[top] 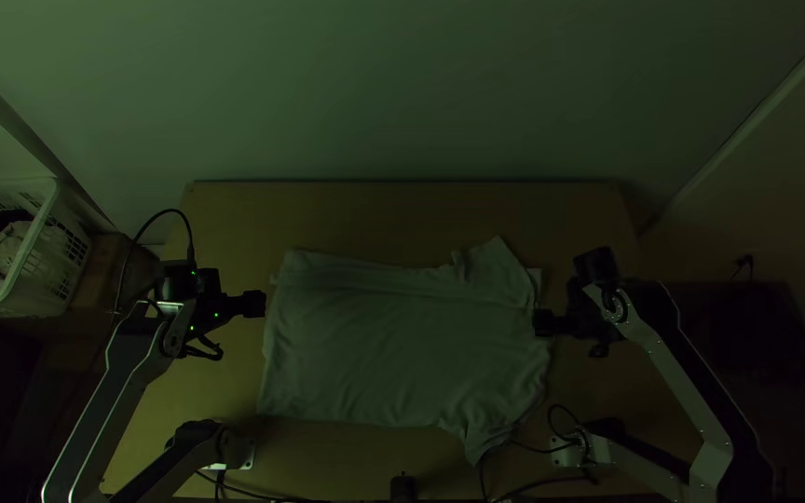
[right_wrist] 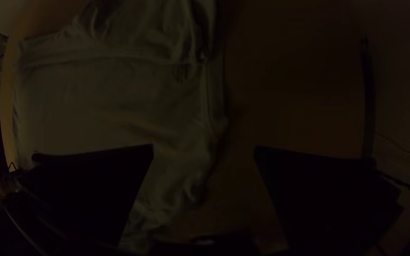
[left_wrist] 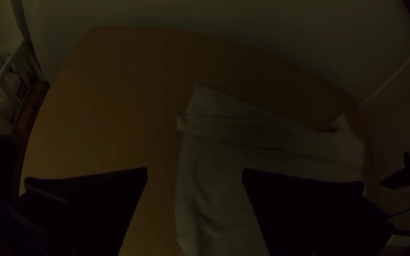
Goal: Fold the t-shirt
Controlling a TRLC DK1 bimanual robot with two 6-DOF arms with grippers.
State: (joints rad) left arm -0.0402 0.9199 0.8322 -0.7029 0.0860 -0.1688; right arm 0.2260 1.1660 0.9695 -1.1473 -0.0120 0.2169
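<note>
Nothing gripped, with the T-shirt (top: 393,345) laid out on the wooden table (top: 375,210)

The left gripper (top: 254,304) is seen just beside the hem (top: 266,354). In its own wrist view, the two black fingers of the left gripper (left_wrist: 194,170) are held wide apart; the hem and a stretch of bare wood are seen between them, and no cloth is pinched. The right gripper (top: 543,323) is placed at the neck end of the garment. In its own wrist view, the fingers of the right gripper (right_wrist: 204,148) are likewise parted widely, and nothing is held in the gap. The cloth is touched by neither one.

The T-shirt is spread over the middle of the table, its hem turned to the left and its neck end to the right. One sleeve (top: 498,264) is pointed toward the far side, the other (top: 479,441) toward the near side. The far side is marked by a long crease. Beyond the table's left side, dark and pale cloth is held in a white plastic basket (top: 30,244)
</note>
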